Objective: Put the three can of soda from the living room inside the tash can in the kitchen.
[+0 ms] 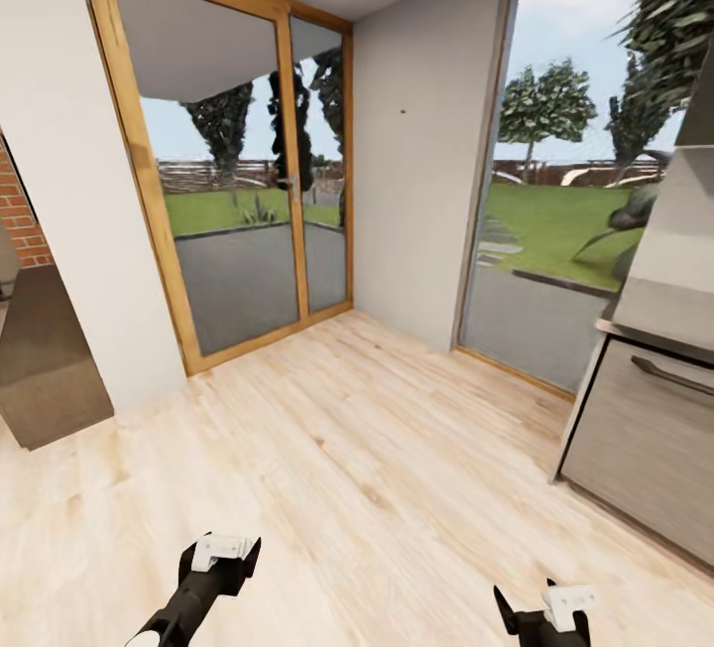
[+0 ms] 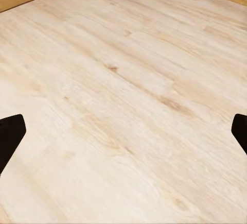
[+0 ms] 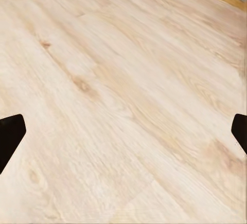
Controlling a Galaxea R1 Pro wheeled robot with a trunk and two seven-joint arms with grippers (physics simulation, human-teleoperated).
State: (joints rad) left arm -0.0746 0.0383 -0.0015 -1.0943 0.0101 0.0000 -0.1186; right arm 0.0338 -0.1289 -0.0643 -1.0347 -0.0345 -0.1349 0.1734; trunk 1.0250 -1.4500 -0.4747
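A light wooden floor [image 1: 347, 449] is seen across the head view, with the left gripper [image 1: 220, 550] and right gripper [image 1: 543, 607] held low over it at the bottom edge, well apart. In the left wrist view the 2 black fingertips [image 2: 11, 131] are set wide at opposite edges with bare floor [image 2: 123, 100] between, so the jaws are spread and nothing is held. The same is noted for the right wrist view, fingertips [image 3: 11, 134] far apart over floor [image 3: 123, 100]. A wood-framed glass door [image 1: 238, 161] is faced ahead, a tall window [image 1: 555, 191] is to its right past a white wall [image 1: 426, 151]. A brushed-metal appliance front with handle [image 1: 654, 439] of the kitchen is at the right edge. Red brick [image 1: 18, 210] is at the left edge. No soda cans or bin can be located.
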